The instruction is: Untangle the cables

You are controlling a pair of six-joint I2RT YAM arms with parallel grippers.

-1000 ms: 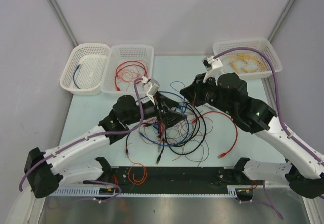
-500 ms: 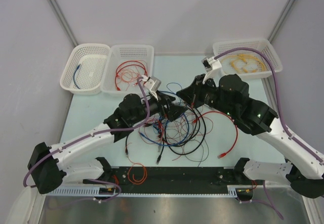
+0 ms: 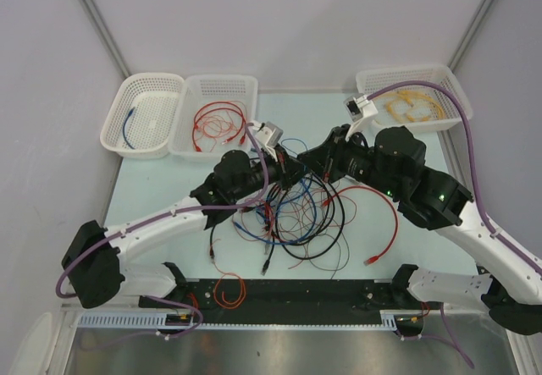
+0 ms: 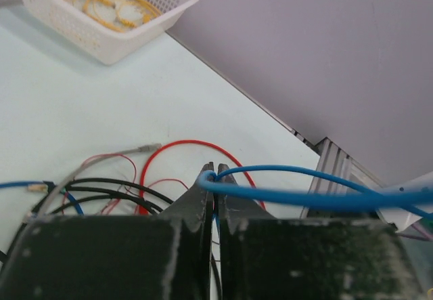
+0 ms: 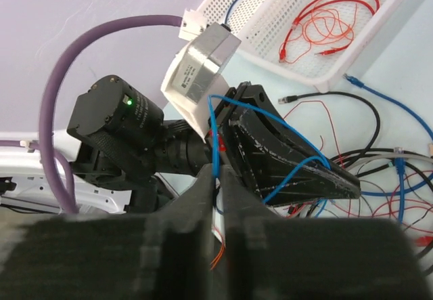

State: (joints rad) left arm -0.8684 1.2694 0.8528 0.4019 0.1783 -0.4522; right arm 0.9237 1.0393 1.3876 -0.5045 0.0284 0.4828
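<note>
Between left pincer [image 4: 211,173] and right pincer [image 5: 218,171], blue cable [image 4: 304,197] runs left-right

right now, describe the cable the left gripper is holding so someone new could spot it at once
Look at the tangle of cables in the middle of the table, at its far side. There the left gripper is shut on a thin blue cable. Unlike the black, red and other blue wires lying flat below, it is lifted off the tabletop.
</note>
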